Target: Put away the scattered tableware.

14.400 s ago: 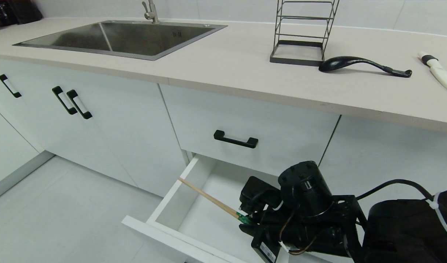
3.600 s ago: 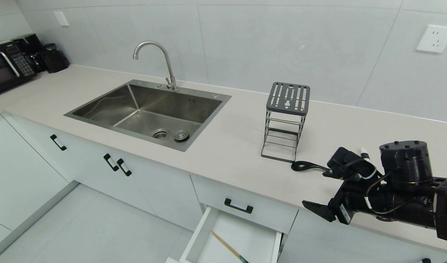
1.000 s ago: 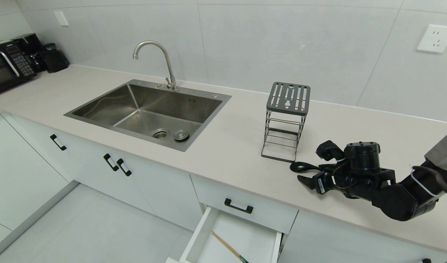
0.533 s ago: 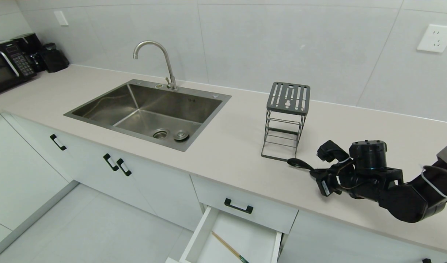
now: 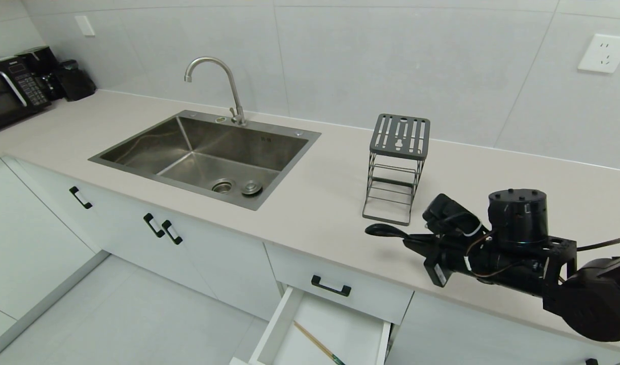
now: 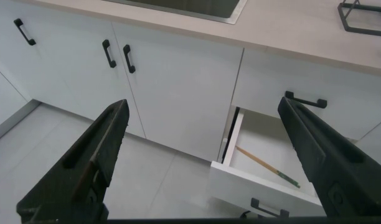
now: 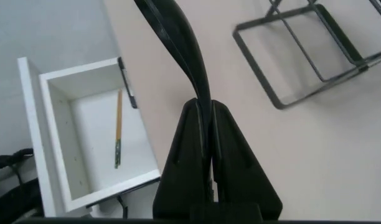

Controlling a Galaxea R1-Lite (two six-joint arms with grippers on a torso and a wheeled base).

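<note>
A black microwave [image 5: 9, 96] stands at the far left of the bench [image 5: 315, 203], close to the wall. To its right a steel sink [image 5: 137, 152] is set into the bench, with a curved faucet [image 5: 213, 83] at its far rim. Below the sink run white cabinet doors [image 5: 152, 263] with black handles.

The left end effector [image 6: 203, 121] is held out in front of these cabinets, above bench level, with its two fingers spread wide and nothing between them.

Right of the cabinet doors, under a shut drawer with a black handle [image 5: 331, 286], the lower drawer [image 5: 269, 329] is pulled out. A wooden chopstick [image 5: 317, 345] with a green tip lies aslant on its white floor.

On the bench above, to the right of the sink, stands a dark wire rack [image 5: 397, 167] with a slotted top. Just near and left of the rack's base is the black spoon [image 5: 386, 230], over the bench close to its near edge, bowl pointing left. Whether the bowl touches the bench I cannot tell.

The right end effector [image 5: 425, 242] reaches in from the right over the near edge of the bench. Its fingers are clamped together on the spoon's handle, with the handle running straight out between them. A white wall outlet [image 5: 606, 53] sits high on the tiles at the far right.
</note>
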